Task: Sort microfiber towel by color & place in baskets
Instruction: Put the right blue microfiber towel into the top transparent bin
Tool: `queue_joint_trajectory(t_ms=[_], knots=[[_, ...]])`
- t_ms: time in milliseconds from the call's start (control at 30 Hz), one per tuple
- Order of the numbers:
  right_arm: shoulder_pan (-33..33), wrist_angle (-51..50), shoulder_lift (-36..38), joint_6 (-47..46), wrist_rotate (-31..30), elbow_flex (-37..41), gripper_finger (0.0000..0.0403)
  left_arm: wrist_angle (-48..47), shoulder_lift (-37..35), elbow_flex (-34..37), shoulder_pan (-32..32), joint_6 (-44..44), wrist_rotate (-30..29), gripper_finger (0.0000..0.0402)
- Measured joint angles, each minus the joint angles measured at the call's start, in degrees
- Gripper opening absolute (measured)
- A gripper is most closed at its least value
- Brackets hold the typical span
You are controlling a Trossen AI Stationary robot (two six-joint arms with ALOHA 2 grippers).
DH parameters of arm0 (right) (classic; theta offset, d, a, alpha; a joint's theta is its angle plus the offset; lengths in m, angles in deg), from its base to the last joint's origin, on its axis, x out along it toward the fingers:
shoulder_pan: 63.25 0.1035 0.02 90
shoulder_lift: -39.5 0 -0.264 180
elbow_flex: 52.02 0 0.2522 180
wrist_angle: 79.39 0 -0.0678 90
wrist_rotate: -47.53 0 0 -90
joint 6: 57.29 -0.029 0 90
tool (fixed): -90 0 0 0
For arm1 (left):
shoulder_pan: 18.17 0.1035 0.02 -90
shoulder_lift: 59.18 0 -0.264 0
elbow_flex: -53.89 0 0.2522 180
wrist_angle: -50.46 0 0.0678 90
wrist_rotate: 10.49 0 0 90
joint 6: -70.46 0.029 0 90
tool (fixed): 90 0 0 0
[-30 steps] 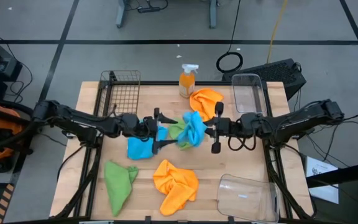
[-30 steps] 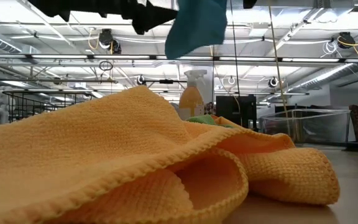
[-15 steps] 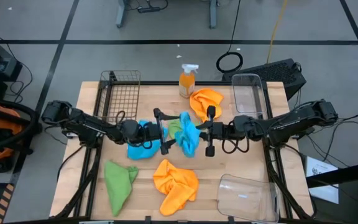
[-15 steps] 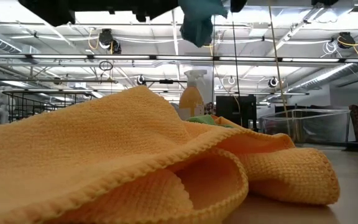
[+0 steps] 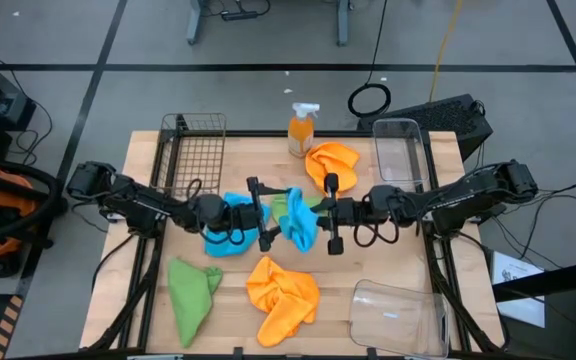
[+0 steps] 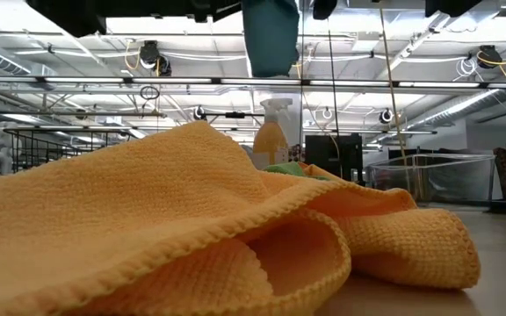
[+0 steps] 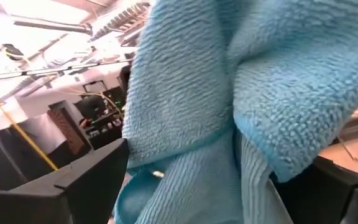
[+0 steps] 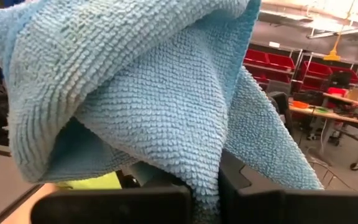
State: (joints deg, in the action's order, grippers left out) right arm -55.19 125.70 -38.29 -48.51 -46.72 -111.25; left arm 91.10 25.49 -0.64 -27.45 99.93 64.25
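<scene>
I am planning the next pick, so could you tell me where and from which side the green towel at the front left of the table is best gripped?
Grip the green towel at its bunched upper end, coming straight down from above. That end is heaped into folds a gripper can pinch, while the lower part lies flatter on the table. No other cloth touches it there.

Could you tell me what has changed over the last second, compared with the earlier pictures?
The right gripper, shut on the lifted blue towel, has carried it toward the left gripper, so the towel now hangs bunched and narrower between them. The left arm stayed almost in place while its wrist turned. The other blue towel, the green and orange towels, the spray bottle and the baskets stayed put.
</scene>
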Motion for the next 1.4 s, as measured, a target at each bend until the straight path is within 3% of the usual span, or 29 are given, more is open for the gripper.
queue_joint_trajectory(t_ms=[133, 267, 633, 767, 900, 1233, 1400], knots=[[-0.33, -0.19, 0.0, -0.8, 0.06, 0.0, 0.0016, 0.7, 0.01, 0.0, 0.26, -0.17, 4.52, 0.0345], [-0.45, -0.43, 0.0, -1.51, -0.08, 0.0, 0.0025, 0.82, 0.0, 0.0, 0.2, -0.17, 4.87, 0.0284], [-1.57, -0.61, 0.02, -5.13, -0.27, 0.0, 0.0063, 1.9, -0.01, 0.0, 0.31, -0.19, 7.3, 0.0019], [-1.54, -2.78, 0.07, -5.21, -0.96, -0.04, 0.0088, 0.21, -0.24, 0.02, 0.26, 0.3, 5.8, 0.0024], [-0.39, -7.2, 0.33, -6.0, -7.65, -0.07, 0.0132, -6.19, -3.15, 0.04, 0.26, 1.07, 1.73, 0.0018], [3.71, -15.58, 0.66, -2.68, -21.21, -0.04, 0.0273, -16.78, -12.33, 0.04, 0.37, -0.91, 1.32, 0.0011], [6.65, -14.86, 0.66, -0.06, -23.39, -0.04, 0.0299, -23.14, -14.65, 0.02, 1.61, -6.82, -2.13, 0.0013]])
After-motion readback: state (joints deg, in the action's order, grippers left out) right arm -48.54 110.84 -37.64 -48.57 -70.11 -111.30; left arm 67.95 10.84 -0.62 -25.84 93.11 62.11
